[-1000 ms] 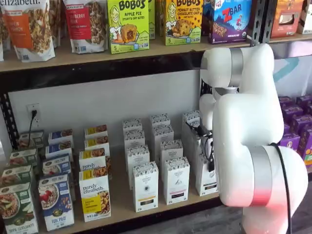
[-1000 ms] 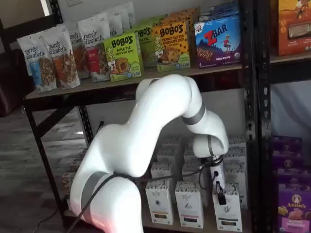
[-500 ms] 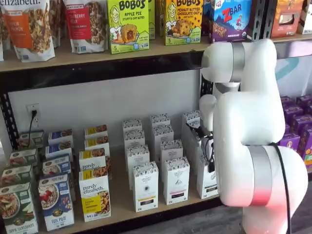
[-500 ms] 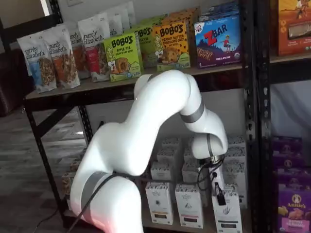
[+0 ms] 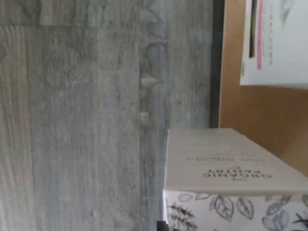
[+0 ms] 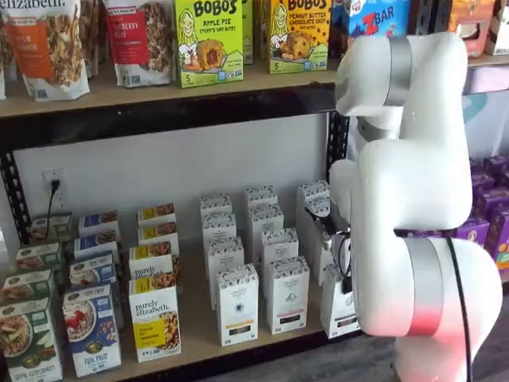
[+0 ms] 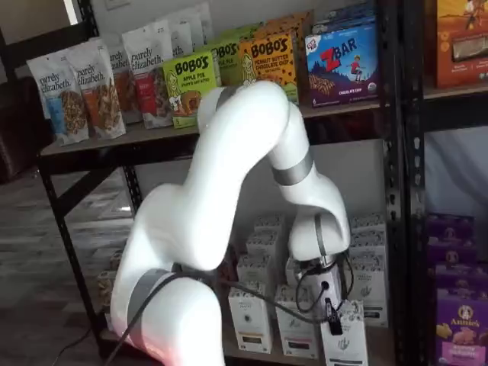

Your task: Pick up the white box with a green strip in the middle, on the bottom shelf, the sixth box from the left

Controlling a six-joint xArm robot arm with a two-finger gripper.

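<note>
The gripper [image 7: 333,324] hangs low in front of the bottom shelf [image 6: 195,318], at the end of a white arm [image 7: 244,152] that bends down across both shelf views. Only a dark finger shows, side-on, pressed against the top front edge of the white box [image 7: 345,343]. The fingers are clamped on the carton.

The white box is held by the gripper, drawn out past the front edge of the shelf. It is a tall, narrow white carton. Its top and upper front carry a black-and-white botanical pattern, with a small emblem below it. In a shelf view the same box [image 6: 338,306] is half hidden by the arm, with only its white side and a dark label strip near its foot showing.

In the wrist view the carton [image 5: 231,168] fills the near corner. A plain white face carries faint grey lettering, and beside it is a band of black leaf drawings. Past it lie the pale wood of the shelf board [image 5: 260,115], a dark front rail, and grey plank flooring [image 5: 72,120]. Another white carton with a pink stripe [image 5: 276,43] sits apart from the box on the board.

Beside the gripper, matching white cartons [image 6: 286,294] stand in rows running back along the shelf.
</note>
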